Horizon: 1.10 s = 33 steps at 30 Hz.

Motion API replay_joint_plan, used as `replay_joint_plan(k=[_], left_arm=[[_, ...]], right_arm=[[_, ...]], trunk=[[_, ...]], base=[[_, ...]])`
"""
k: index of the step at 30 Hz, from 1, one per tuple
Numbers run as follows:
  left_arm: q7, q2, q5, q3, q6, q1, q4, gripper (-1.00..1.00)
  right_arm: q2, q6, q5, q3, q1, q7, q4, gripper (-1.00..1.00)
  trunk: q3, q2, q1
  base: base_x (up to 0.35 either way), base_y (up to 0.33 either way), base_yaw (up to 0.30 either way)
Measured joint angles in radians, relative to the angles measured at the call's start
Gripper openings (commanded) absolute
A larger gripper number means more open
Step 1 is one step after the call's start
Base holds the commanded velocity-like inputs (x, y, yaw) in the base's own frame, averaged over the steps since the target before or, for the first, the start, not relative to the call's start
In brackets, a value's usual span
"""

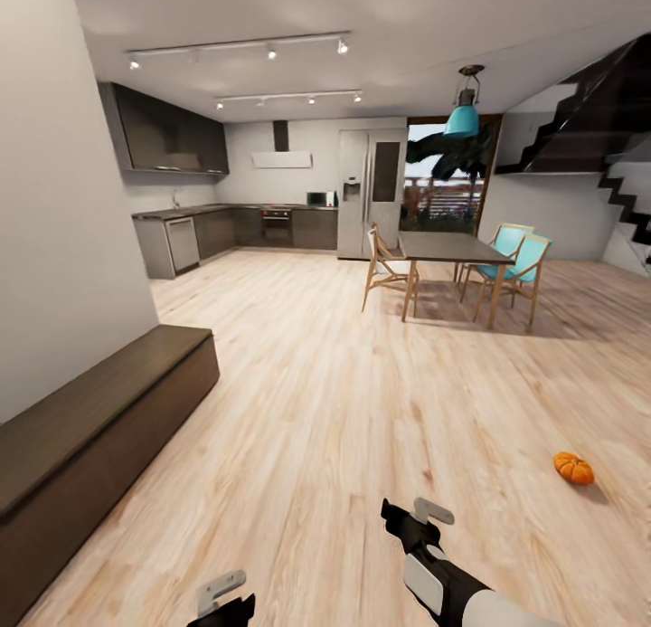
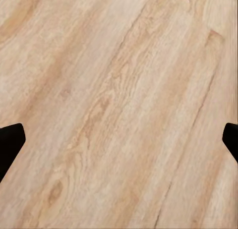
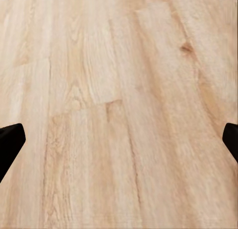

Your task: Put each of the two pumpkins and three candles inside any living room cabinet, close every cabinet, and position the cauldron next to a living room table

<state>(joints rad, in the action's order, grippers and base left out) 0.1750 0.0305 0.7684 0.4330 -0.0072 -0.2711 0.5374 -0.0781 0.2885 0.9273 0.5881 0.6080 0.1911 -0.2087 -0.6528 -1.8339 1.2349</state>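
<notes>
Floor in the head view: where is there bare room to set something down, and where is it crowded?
The wood floor is bare between the cabinet along the wall and the pumpkin, and on toward the kitchen counter. Both wrist views show bare boards between open fingers. It is crowded around the dining table, where chairs stand close.

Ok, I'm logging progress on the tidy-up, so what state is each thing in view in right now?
Cabinet: closed, top bare.
Pumpkin: lying on the floor, not yet put away.
Left end effector: open, holding nothing.
Right end effector: open, holding nothing.
Table: top bare, chairs around it.
</notes>
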Motion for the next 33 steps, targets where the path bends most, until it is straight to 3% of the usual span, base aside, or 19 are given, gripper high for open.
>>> replay_joint_plan(k=[6,24,33], left_arm=[[0.000,0.000,0.000,0.003,0.000,0.000,0.000,1.00],[0.000,-0.001,0.000,0.003,0.000,0.000,0.000,1.00],[0.000,-0.001,0.000,0.022,0.000,0.000,0.000,1.00]], right_arm=[[0.000,0.001,0.000,0.000,0.000,0.000,0.002,1.00],[-0.003,-0.001,-0.001,-0.001,0.000,0.001,0.001,1.00],[-0.002,-0.057,-0.007,0.000,0.000,0.001,-0.001,1.00]], trunk=[[0.000,0.000,0.000],[-0.002,0.000,0.000],[-0.011,0.000,0.000]], base=[[0.343,0.000,-0.195],[0.344,0.000,-0.011],[0.344,-0.006,-0.045]])
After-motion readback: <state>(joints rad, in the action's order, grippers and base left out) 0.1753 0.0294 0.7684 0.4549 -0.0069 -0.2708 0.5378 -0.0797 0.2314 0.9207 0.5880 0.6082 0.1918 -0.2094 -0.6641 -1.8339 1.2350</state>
